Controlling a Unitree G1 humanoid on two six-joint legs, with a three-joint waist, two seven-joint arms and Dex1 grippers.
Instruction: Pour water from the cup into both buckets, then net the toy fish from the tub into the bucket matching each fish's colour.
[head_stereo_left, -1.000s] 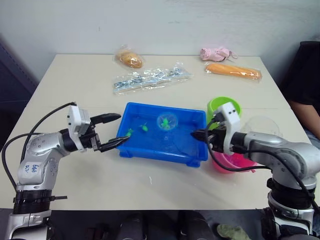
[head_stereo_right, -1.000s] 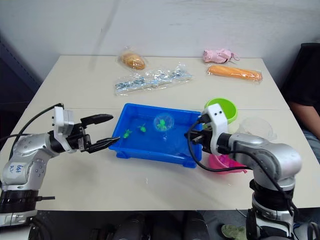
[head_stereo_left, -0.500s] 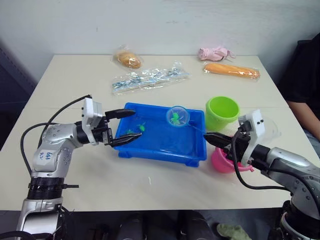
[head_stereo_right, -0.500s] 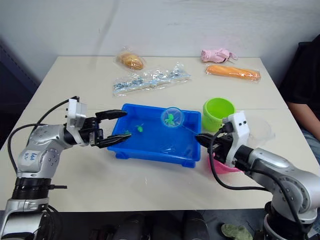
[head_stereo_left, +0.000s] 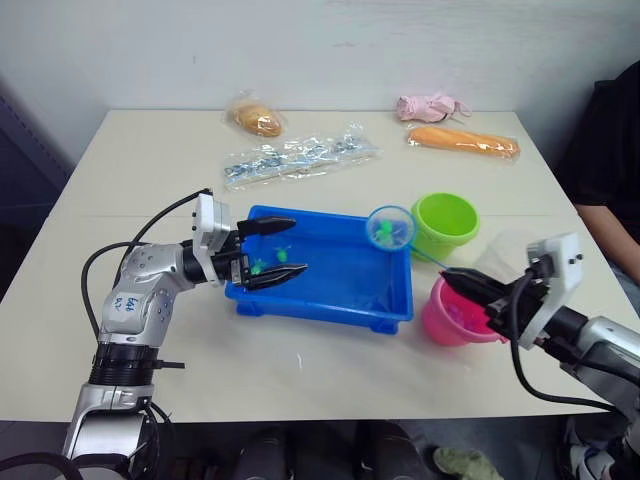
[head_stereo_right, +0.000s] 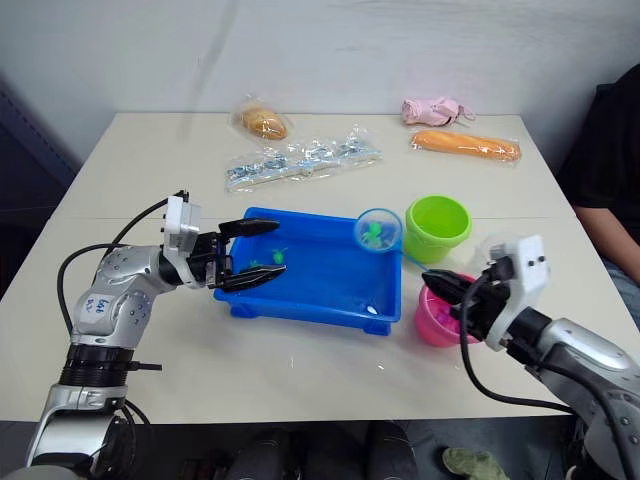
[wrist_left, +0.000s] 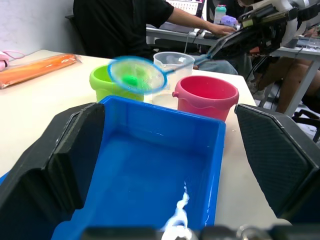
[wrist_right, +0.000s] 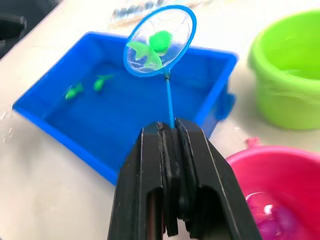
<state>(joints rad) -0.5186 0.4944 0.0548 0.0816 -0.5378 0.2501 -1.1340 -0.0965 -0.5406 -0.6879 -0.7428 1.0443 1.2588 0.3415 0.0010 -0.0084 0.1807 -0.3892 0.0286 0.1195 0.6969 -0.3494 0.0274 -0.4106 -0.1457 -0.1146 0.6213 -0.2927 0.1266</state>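
Note:
My right gripper (head_stereo_left: 452, 279) is shut on the thin handle of the net (head_stereo_left: 390, 227). The blue-rimmed hoop hangs over the right end of the blue tub (head_stereo_left: 330, 292), just left of the lime green bucket (head_stereo_left: 446, 222), and holds green toy fish (wrist_right: 159, 40). Two more green fish (wrist_right: 74, 91) lie in the tub's water near its left end. The pink bucket (head_stereo_left: 452, 314) stands under my right gripper, with the clear cup (head_stereo_left: 503, 255) behind it. My left gripper (head_stereo_left: 298, 246) is open over the tub's left end, nothing between its fingers.
Along the table's far side lie a bagged bun (head_stereo_left: 258, 120), a clear packet (head_stereo_left: 300, 158), a long orange pack (head_stereo_left: 462, 141) and a pink bundle (head_stereo_left: 432, 105). A person in black sits at the right edge (head_stereo_left: 615, 150).
My right gripper drew back to the right, lifting the net with green fish out of the tub toward the green bucket. My left gripper moved right over the tub's left end.

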